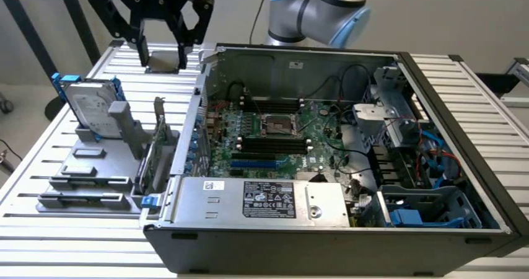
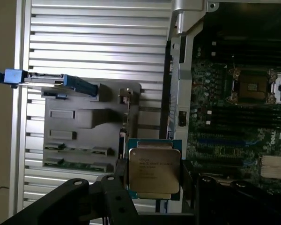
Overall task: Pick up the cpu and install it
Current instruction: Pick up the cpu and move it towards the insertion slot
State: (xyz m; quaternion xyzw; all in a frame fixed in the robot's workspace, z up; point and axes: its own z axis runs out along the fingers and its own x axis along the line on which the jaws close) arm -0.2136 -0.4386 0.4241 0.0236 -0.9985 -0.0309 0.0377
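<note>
Gripper (image 1: 165,63) clamped on cpu (image 2: 153,172), lifted over far edge of surface (image 1: 25,186), beside open computer case (image 1: 331,251).

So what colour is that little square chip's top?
Silver-grey, the small square metal chip; best in wrist view.

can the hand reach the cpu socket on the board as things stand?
Probably yes. The case is open on top and the socket lies bare, nothing over it. The hand is outside the case, over the slatted table.
</note>
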